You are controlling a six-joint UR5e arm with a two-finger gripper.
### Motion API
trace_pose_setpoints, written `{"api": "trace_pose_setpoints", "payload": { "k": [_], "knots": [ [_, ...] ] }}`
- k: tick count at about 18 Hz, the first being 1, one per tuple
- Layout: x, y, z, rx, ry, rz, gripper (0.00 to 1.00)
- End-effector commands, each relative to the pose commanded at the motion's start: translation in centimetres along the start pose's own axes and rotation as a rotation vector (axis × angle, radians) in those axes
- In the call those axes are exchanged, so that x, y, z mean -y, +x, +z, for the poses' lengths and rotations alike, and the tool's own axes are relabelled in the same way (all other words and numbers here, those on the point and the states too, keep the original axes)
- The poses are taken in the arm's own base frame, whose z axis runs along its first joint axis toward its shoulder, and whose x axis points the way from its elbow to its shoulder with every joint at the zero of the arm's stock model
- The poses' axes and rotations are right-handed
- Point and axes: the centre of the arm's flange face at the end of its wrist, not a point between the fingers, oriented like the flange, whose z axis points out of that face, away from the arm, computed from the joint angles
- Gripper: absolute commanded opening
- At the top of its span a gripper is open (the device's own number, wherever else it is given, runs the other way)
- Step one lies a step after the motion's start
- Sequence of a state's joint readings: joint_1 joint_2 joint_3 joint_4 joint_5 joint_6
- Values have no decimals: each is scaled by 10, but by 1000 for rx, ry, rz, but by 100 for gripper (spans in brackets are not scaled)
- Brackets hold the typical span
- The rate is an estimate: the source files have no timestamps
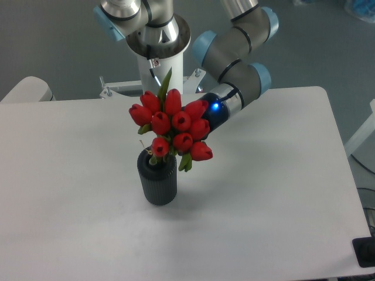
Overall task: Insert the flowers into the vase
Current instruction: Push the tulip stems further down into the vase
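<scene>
A bunch of red tulips [173, 125] with green leaves stands over the dark grey ribbed vase [157, 179] near the middle of the white table. The stems reach down into the vase's mouth. The buds spread wider than the vase. The arm's wrist, with a blue light, comes in from the upper right right behind the bunch. The gripper itself is hidden behind the flowers, so I cannot tell whether its fingers are shut on the stems.
The white table [263, 193] has its right edge near the frame's right side. The arm's base column [158, 50] stands at the table's back edge. A dark object [366, 252] sits off the front right corner.
</scene>
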State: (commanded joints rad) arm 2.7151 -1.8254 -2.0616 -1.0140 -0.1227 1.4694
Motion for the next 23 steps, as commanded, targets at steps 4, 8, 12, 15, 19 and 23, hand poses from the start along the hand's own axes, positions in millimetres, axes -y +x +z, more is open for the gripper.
{"api": "trace_pose_setpoints", "payload": {
  "k": [4,8,12,15,19,23],
  "knots": [
    [-11,3,-1,3,-1,38,13],
    [-17,5,-2,5,-6,43,16],
    [-25,7,-4,8,-5,64,26],
    [-27,7,-5,12,-6,59,38],
    [-30,7,-9,20,-4,53,44],
    [-32,7,-12,25,-4,50,49]
  ]
}}
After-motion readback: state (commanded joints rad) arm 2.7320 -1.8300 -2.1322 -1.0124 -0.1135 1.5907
